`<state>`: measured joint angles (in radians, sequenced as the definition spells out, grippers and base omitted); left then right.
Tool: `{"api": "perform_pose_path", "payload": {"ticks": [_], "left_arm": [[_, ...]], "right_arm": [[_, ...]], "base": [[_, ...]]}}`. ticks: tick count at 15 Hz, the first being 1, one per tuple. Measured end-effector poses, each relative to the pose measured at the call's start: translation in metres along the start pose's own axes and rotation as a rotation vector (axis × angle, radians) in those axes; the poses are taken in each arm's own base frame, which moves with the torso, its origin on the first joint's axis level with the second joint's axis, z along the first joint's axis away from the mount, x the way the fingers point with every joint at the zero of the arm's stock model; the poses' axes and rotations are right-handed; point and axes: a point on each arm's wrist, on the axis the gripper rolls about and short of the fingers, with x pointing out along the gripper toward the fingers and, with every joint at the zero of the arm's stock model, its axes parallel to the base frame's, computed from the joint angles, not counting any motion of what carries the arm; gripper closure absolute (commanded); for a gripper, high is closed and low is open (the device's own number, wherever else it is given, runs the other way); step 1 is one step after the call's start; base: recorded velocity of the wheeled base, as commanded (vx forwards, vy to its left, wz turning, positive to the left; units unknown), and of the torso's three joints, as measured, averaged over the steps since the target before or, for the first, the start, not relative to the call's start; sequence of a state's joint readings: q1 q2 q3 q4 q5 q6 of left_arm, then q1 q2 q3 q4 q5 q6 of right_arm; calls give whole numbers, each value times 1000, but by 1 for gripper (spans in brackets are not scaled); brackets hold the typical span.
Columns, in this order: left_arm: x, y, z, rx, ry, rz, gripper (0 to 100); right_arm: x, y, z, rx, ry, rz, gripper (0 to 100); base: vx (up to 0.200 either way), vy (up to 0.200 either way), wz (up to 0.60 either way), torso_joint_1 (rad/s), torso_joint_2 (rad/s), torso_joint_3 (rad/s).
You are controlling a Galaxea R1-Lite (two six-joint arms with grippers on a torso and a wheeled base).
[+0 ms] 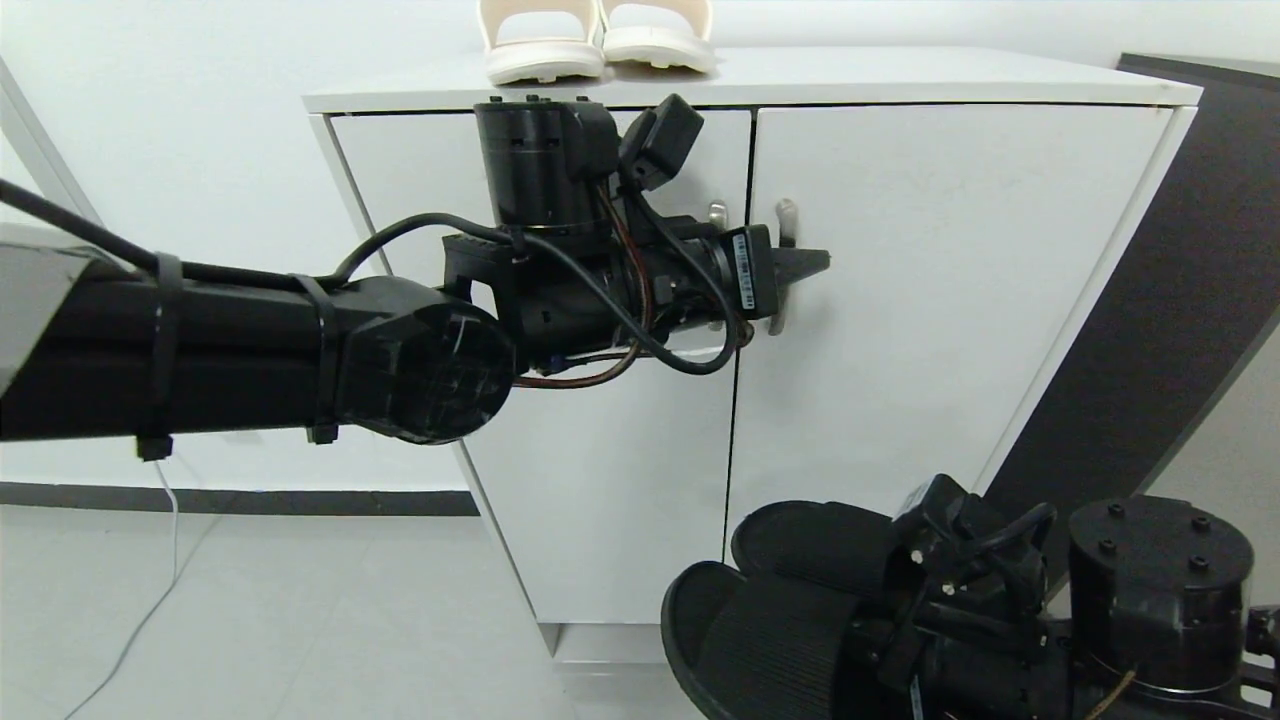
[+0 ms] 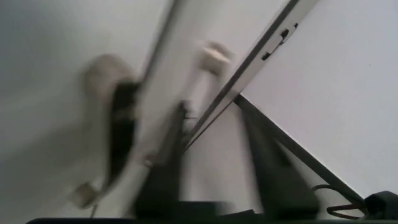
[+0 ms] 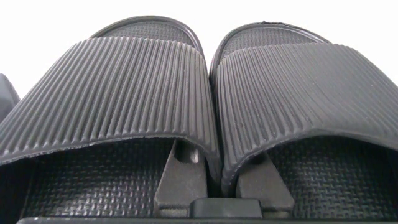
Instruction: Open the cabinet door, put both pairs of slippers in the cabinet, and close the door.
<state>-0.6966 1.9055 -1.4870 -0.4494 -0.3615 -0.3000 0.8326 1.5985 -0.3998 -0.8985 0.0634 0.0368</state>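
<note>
Left pincer (image 1: 806,264) lies against the right door's upright handle (image 1: 786,214), which runs toward 12 o'clock from it; grip cannot be determined; right pincer (image 3: 221,190), at 5 o'clock, is clenched on the black slippers (image 1: 790,610).

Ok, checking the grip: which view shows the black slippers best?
Right wrist view: black slippers up close, straps side by side, right gripper clamping their inner edges. Head view catches them low, partly behind that gripper. Left wrist view faces the cabinet.
</note>
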Motion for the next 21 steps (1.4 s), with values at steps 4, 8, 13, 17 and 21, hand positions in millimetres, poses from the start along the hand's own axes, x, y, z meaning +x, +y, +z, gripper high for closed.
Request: {"api": "perform_pose_path", "payload": {"ticks": [4, 8, 13, 17, 21], "left_arm": [[-6, -8, -3, -2, 13, -16, 100], [-23, -23, -10, -4, 26, -39, 100], [-54, -46, -9, 0, 17, -39, 100], [-76, -51, -2, 3, -8, -25, 100], [-70, -35, 3, 2, -23, 13, 100]], "right_arm": [[-5, 2, -3, 0, 8, 69, 100], [-17, 6, -5, -2, 8, 188, 100], [-22, 9, -8, -19, 12, 199, 100], [-23, 11, -12, -56, 22, 210, 100], [-24, 13, -13, -59, 29, 218, 100]], "base": [[0, 0, 0, 0, 0, 0], [0, 0, 0, 0, 0, 0], [0, 0, 0, 0, 0, 0], [0, 0, 0, 0, 0, 0], [0, 0, 0, 0, 0, 0]]}}
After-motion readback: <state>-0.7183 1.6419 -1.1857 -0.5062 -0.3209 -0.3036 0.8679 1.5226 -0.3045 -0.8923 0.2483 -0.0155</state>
